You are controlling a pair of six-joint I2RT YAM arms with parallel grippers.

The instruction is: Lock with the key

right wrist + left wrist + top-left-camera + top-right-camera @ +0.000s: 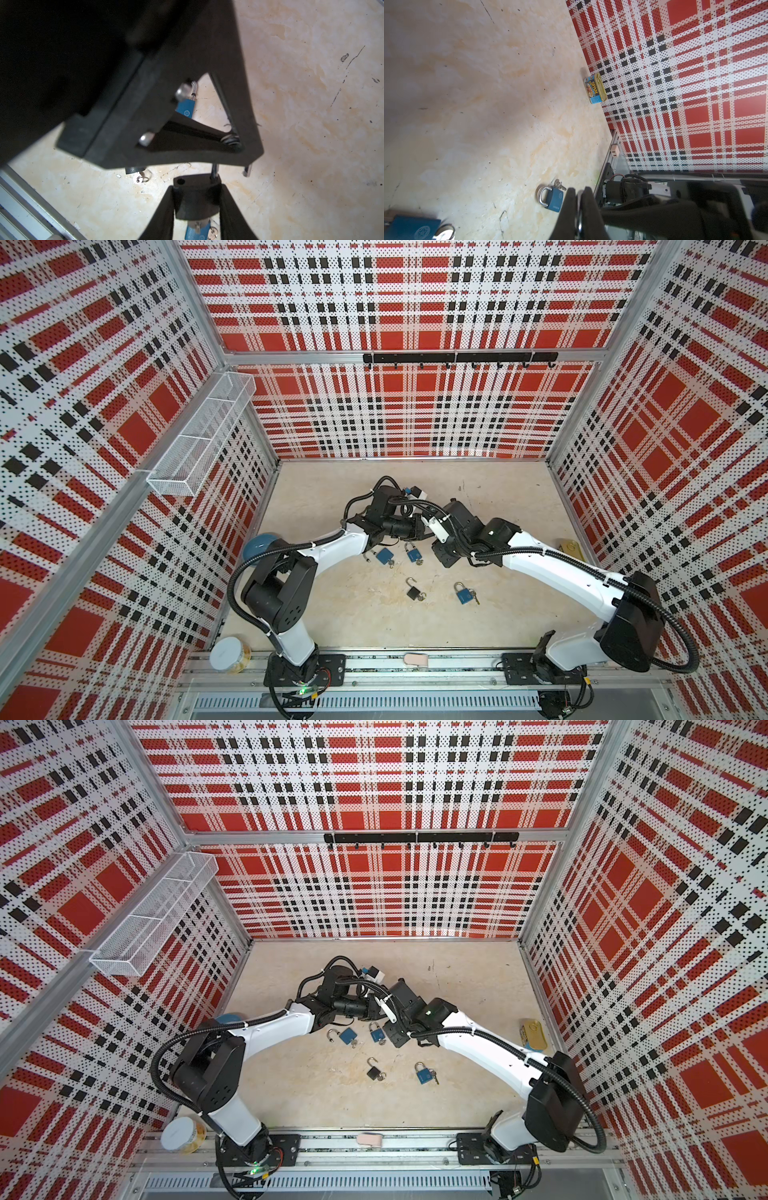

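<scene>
Above a blue padlock (194, 232) on the table (291, 124), the right claw (196, 187) grips a small black padlock (195, 201) steady so the left claw (578, 190), clamped on its steel shackle (214, 172), can likely press it home; the key is hidden.

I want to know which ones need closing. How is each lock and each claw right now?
Held black padlock: shackle open, gripped by its body.
Right claw: shut on that padlock.
Left claw: shut.
Left blue padlock: shackle open.
Middle blue padlock: shackle open.
Table black padlock: shackle open.
Right blue padlock: shackle shut.
</scene>
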